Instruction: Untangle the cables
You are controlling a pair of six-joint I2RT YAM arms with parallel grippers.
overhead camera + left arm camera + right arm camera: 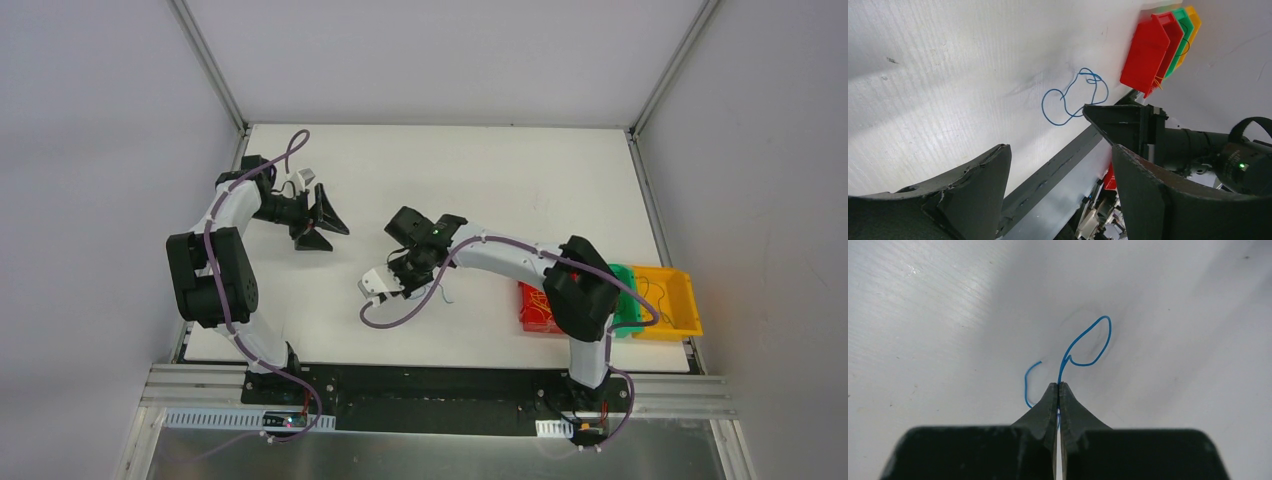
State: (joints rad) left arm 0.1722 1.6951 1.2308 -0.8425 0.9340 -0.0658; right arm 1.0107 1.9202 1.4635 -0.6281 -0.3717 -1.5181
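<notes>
You could not see the stretch of blue wire (1083, 335) pinched inside the right gripper (1058, 386); its closed jaws hid it. From the left wrist, that gripper covered the near end of the wire's loop, and the left gripper (1060, 148) ran off the bottom edge. From above, the right arm (520, 258) covered part of the red bin (533, 312), and the wires (652, 290) in the yellow bin (688, 310) were too thin for you to sort out.

The thin blue cable (1062, 367) lies loosely curled on the table (923, 340), one strand (pinched in the right gripper's (1058, 390) closed tips) bending into a teardrop loop. Yellow-orange cables (540, 305) sit in the red bin (525, 295), a black one (655, 290) in the yellow bin (690, 300).
</notes>
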